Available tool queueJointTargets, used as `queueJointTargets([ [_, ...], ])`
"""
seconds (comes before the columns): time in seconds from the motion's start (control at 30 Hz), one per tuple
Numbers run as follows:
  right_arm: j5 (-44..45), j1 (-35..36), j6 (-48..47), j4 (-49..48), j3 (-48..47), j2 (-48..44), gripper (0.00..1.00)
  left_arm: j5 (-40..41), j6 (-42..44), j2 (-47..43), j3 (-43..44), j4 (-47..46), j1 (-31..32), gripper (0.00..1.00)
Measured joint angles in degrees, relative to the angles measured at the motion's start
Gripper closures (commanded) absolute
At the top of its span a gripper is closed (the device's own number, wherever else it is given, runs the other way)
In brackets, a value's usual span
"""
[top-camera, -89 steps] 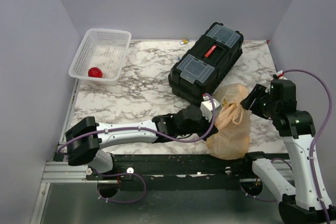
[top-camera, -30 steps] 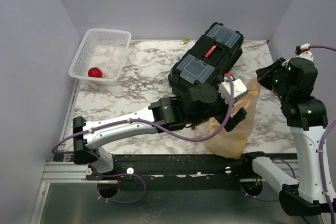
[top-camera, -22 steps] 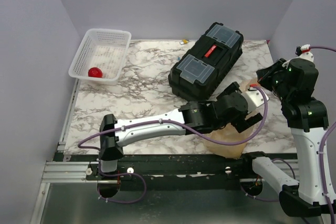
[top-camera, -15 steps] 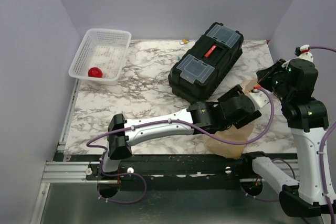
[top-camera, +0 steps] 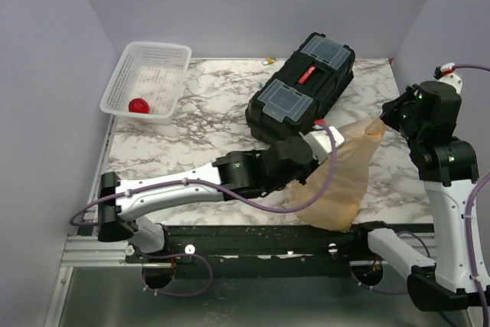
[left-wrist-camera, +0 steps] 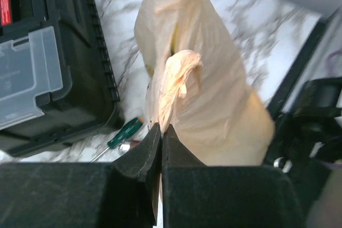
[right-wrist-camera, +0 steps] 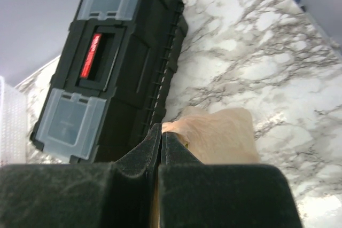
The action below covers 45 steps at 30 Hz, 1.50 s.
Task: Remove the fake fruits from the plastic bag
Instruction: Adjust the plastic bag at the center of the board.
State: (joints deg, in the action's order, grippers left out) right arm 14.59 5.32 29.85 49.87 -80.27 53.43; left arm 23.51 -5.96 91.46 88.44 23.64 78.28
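Note:
The pale-orange plastic bag stands near the table's front right, pulled up into a taut peak. My right gripper is shut on its top corner, above the bag. My left gripper is shut on a crumpled fold of the bag on its left side. In both wrist views the jaws meet with thin plastic pinched between them, at the left gripper and at the right gripper. One red fake fruit lies in the white basket. Any fruits inside the bag are hidden.
A black toolbox with clear lid panels lies just behind the bag, close to both grippers. A green-handled screwdriver rests on the marble table between toolbox and bag. Purple walls close in the sides and back.
My left gripper, open a second ago, has shut on the bag's fold and drawn back to the left. The bag now stands stretched between both grippers. The right gripper stays shut on it.

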Motion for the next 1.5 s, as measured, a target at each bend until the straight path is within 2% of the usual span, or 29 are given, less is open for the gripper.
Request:
queueJointTargets([
  [0.13, 5.0, 0.0, -0.4, 1.0, -3.0, 3.4, 0.99, -6.9, -5.0, -11.0, -5.0, -3.7, -3.8, 1.00],
  [0.3, 11.3, 0.0, -0.9, 3.2, -7.8, 7.6, 0.99, -18.6, -11.5, -16.9, -11.3, -10.7, -9.7, 1.00],
  [0.5, 17.4, 0.0, -1.7, 4.3, -17.5, 14.3, 0.99, -33.3, -15.3, -15.9, -12.7, -16.0, -15.1, 1.00],
  [0.7, 21.7, 0.0, -3.8, 4.2, -22.8, 18.6, 0.98, -46.4, -13.7, -13.6, -10.3, -19.2, -16.0, 1.00],
  [0.83, 19.0, 0.0, -4.4, 3.4, -18.4, 16.6, 0.80, -53.1, -11.3, -13.5, -10.3, -20.1, -16.0, 1.00],
  [1.03, 6.3, 0.0, -4.9, 4.3, -6.7, 11.8, 0.33, -60.3, -8.4, -11.9, -9.7, -20.0, -16.0, 1.00],
  [1.23, -1.5, 0.0, -6.6, 9.5, -4.6, 10.0, 0.16, -65.7, -7.3, -11.7, -11.1, -21.1, -16.0, 1.00],
  [1.5, -7.9, 0.0, -6.3, 15.5, -6.7, 2.1, 0.08, -67.8, -7.1, -11.7, -11.5, -21.4, -16.0, 1.00],
])
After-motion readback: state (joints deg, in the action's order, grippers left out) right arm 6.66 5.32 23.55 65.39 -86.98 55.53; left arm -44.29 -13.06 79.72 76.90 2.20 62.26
